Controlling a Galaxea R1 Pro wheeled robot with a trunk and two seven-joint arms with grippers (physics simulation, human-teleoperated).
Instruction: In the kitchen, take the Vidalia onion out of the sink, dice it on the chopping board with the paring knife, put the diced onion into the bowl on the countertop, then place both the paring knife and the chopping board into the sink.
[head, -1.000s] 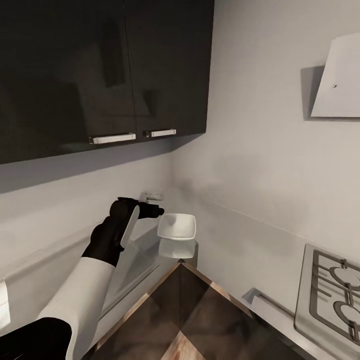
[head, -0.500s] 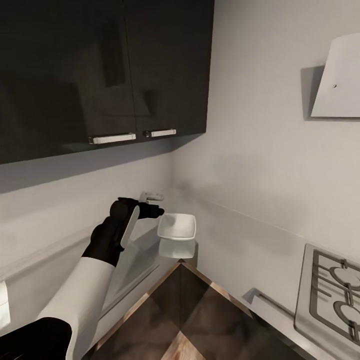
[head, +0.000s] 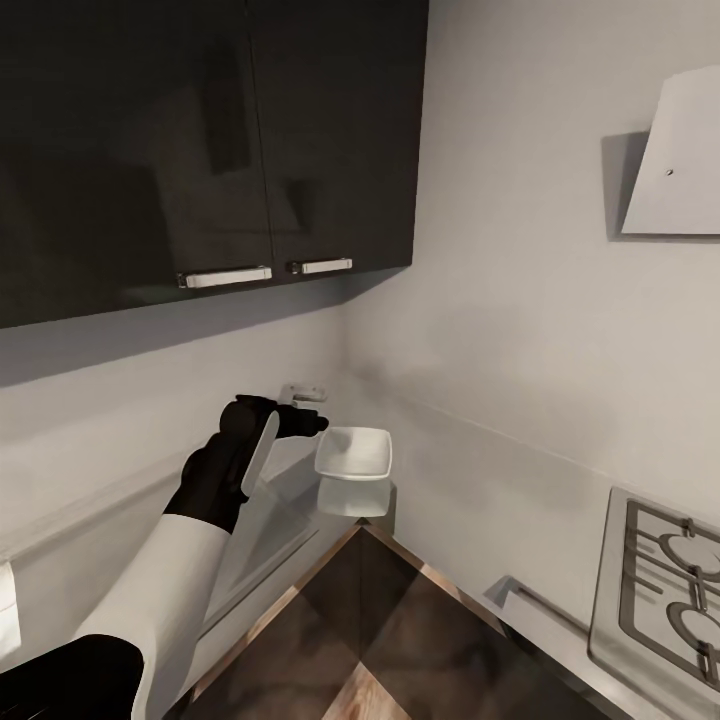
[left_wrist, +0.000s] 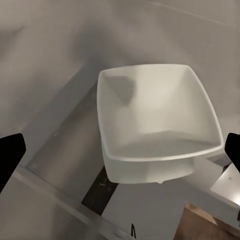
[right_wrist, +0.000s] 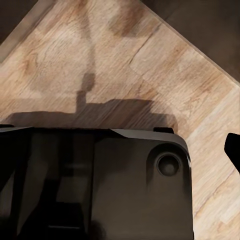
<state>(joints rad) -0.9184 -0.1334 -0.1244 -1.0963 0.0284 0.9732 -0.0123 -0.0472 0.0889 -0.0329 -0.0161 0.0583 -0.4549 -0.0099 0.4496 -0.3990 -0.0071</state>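
Dark glossy wall cabinets (head: 210, 150) hang over the corner of a grey kitchen, and below them the counter (head: 440, 480) runs along both walls, with a gas hob (head: 665, 590) at the right and wood-patterned floor (head: 370, 640) in the angle between. Sitting on that counter near the corner is the bowl (head: 354, 452), white, square and, as far as the left wrist view shows, with nothing in it. It stands close to the counter's front edge, probably so that diced pieces can be dropped in from the robot's side without a long reach.

Reaching toward it is the left tool (head: 310, 424), held just beside the bowl's rim and above the counter. Its wrist camera looks down into the bowl (left_wrist: 155, 125), with the two fingertips (left_wrist: 10, 155) spread wide at either edge of that picture and nothing between them. That wide, empty stance suggests either a drop just made or an approach to the bowl; I cannot say which.

From the right wrist camera I see floor (right_wrist: 150, 65) and a dark part of the robot's body (right_wrist: 95, 185), with one fingertip (right_wrist: 234, 147) at the edge; whether the right tool is spread or closed cannot be told
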